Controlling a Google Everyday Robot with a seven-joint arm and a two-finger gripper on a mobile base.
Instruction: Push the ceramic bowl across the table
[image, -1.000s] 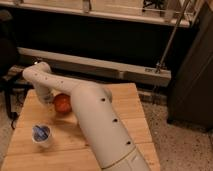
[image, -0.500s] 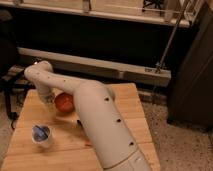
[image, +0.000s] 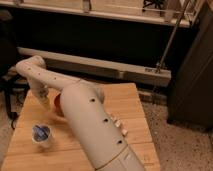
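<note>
— Right, talk me through it: where's your gripper?
— Down low over the left part of the table (image: 131, 100). My gripper (image: 44, 99) hangs just left of the bowl (image: 56, 104).
— Touching it?
— Can't say. They sit right beside each other, but my arm (image: 90, 125) covers most of the bowl, so any contact is hidden from this side.
— And the hand: spread, pressed together, pinching something?
— Cannot tell. It shows only as a pale end piece pointing down at the wood.
— How much of the bowl shows?
— Just an orange-red sliver, peeking out between the gripper and the thick white arm. It sits on the table's left half, nearer the far edge than the near one.
— That arm fills the view!
— It sweeps up from the bottom, crosses the middle of the table toward the far left, bends at the elbow (image: 29, 67) up by the far-left corner, and the forearm (image: 36, 82) drops down to the gripper.
— Anything else on the wood?
— A clear cup (image: 41, 135) with something blue inside, upright, left front, apart from the bowl and closer to the near edge than the gripper.
— And around the table?
— Speckled floor (image: 175, 145) to the right, a dark cabinet (image: 192, 75) beyond it, a long pale rail (image: 95, 70) along the dark wall (image: 100, 40) behind.
</note>
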